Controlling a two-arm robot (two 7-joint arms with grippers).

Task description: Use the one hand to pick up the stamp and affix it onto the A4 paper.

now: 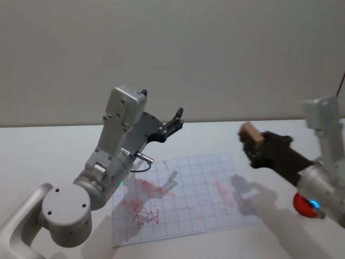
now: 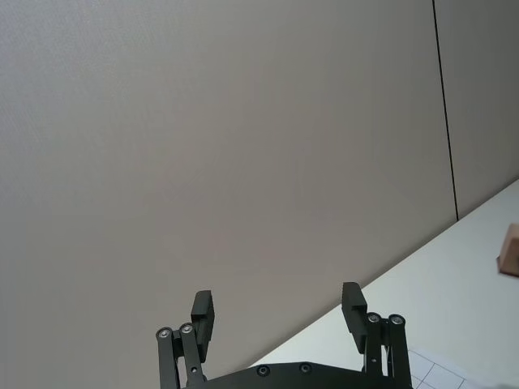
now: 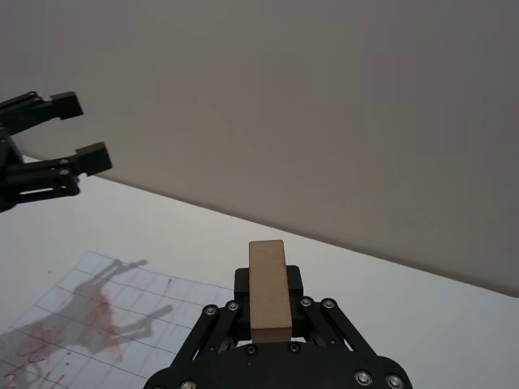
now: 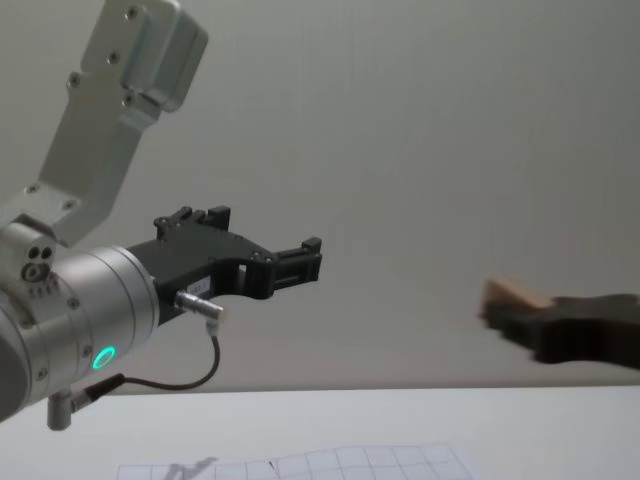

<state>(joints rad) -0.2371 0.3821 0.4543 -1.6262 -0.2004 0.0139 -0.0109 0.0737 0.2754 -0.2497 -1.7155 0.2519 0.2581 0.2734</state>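
Right claw: the black angular two-fingered right gripper (image 1: 252, 143) is clenched on the stamp, one finger on each side of it. It reaches in from the right, raised well above the table.

Task's thing: the small light tan wooden block stamp (image 3: 269, 292) lies nearly level between those fingers, lengthwise along them. Its far end sticks out past them. In the head view it sits just past the far right corner of the sheet.

Left claw: the black two-fingered left gripper (image 2: 280, 312) is released, its fingers well apart and holding nothing. It hangs in the air over the sheet's far left part, pointing towards the wall.

Sheet: the white A4 paper with a thin grey grid (image 1: 188, 178) lies flat on the plain white tabletop (image 1: 54, 143), between the two arms. All four of its edges are in sight in the head view.

Marks: red ink smears (image 1: 141, 200) cover the sheet's left half, and a fainter patch lies near its right edge.

Edges: the tabletop's far edge meets the plain grey wall (image 1: 215, 54) just beyond the sheet.

Open room: the chest view shows open air between the two grippers and between them and the sheet.

In the way: the big silver left arm with a green ring light (image 4: 60, 310) overhangs the sheet's far left corner.

Shadows: the right gripper's shadow falls across the sheet's right edge.
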